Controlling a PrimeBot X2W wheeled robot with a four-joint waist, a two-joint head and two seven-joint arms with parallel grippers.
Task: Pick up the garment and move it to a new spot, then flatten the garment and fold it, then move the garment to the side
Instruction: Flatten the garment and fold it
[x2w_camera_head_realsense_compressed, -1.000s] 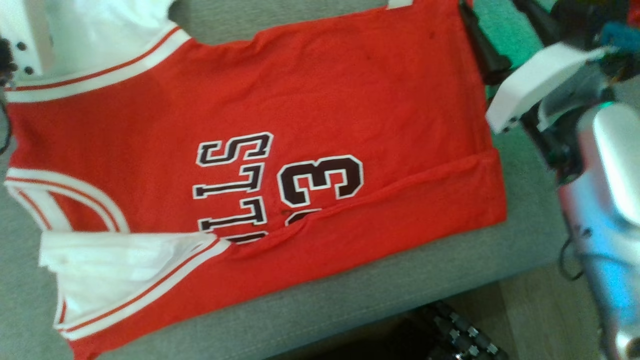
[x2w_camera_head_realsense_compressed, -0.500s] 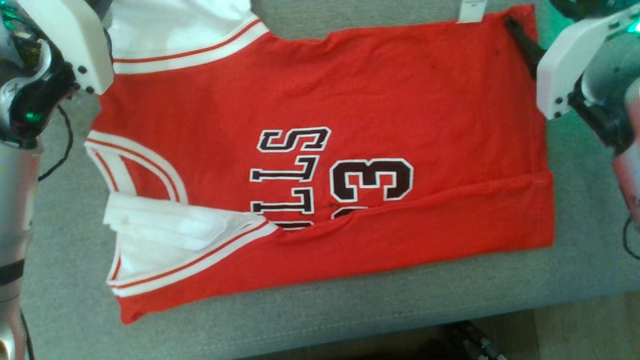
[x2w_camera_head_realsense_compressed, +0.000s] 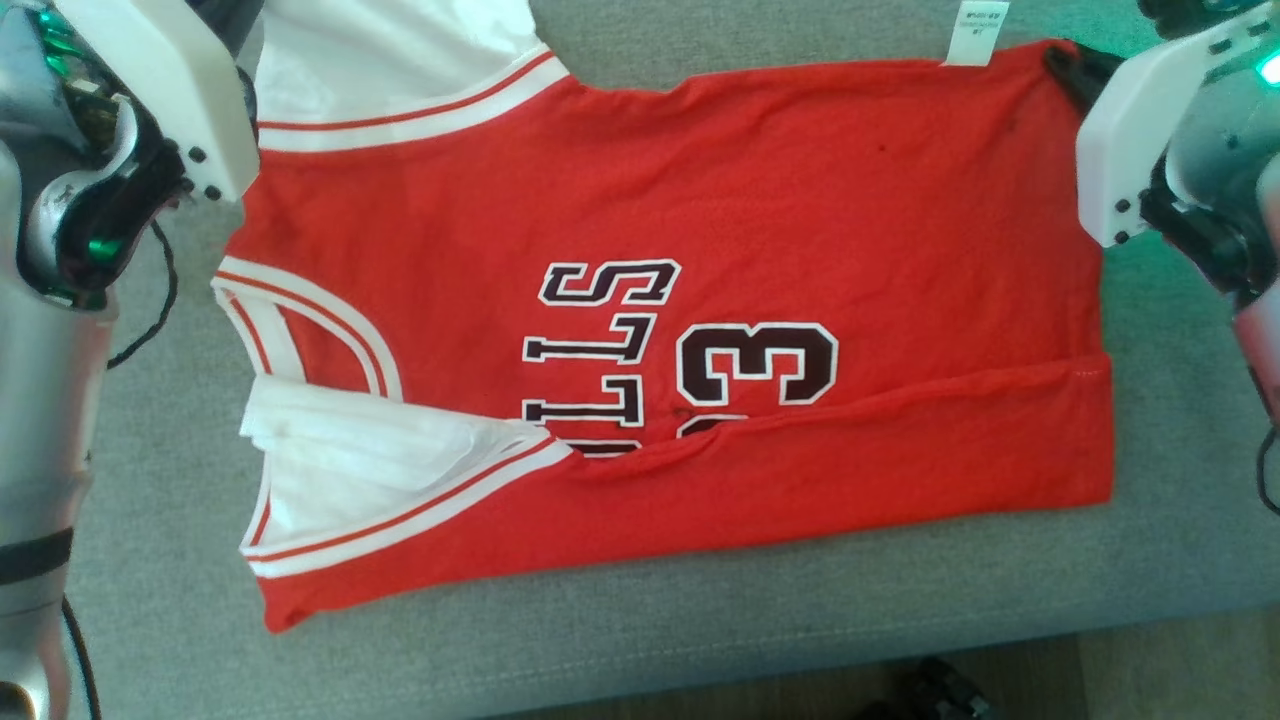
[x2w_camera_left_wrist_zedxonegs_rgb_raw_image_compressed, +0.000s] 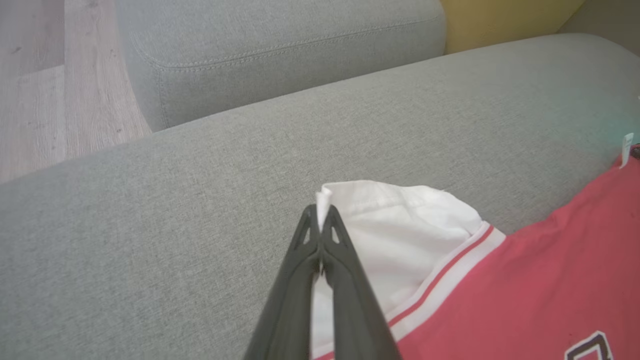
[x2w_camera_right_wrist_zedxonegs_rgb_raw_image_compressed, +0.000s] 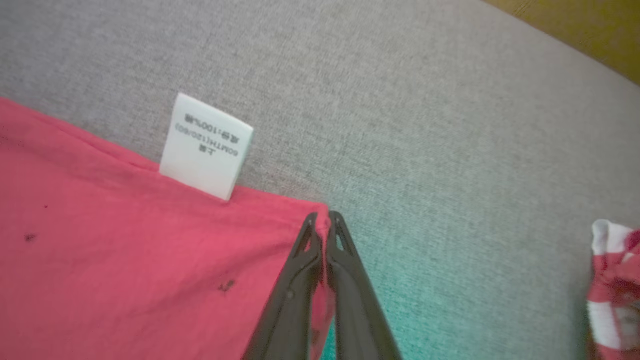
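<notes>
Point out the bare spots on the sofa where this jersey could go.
Bare sofa cushion borders the jersey on the near side, and more lies beyond its white shoulder. Crowded: both far corners, where the left claw and right claw pinch it, and past the right claw, a striped cloth.

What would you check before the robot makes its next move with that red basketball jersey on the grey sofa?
1. Left tool shut on the white shoulder corner of the red basketball jersey with white trim: ok.
2. Right tool shut on the jersey's red hem corner, beside the white care label: ok.
3. Both grips on the same far edge, one at each end: ok.
4. Near strip folded over the lettering, the rest lying flat: ok.
5. Bare grey fabric sofa cushion in front of the jersey: ok.
6. Each grip holds every cloth layer: cannot tell.
</notes>
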